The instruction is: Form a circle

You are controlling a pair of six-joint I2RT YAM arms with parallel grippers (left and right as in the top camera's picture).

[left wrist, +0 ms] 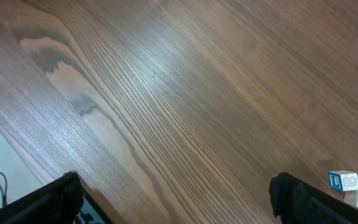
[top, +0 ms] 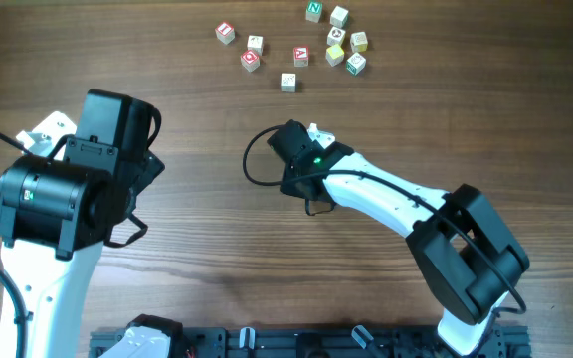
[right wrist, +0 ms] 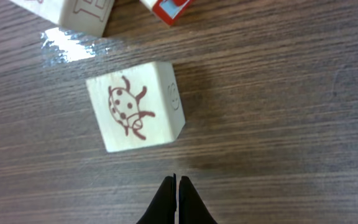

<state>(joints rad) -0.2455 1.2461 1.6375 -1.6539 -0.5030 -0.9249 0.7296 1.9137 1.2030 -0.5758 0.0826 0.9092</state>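
On the far side, the cubes point(top: 300, 56) are seen loosely scattered, nothing yet ringed; the right gripper point(right wrist: 176, 185) is pressed together near one, the left gripper point(left wrist: 176, 180) spread.

The table point(top: 217, 229) was warm brown with fine darker grain and some grey-brown streaks. The pale wooden cubes point(top: 301, 56) bore red or green markings. The ladybird cube point(right wrist: 135, 107) showed a dark red spotted outline, and the blue-sided cube point(left wrist: 344, 180) a blue face. The right arm point(top: 386, 194) was white and black with a green light point(top: 318, 161), the left arm point(top: 58, 199) mostly black
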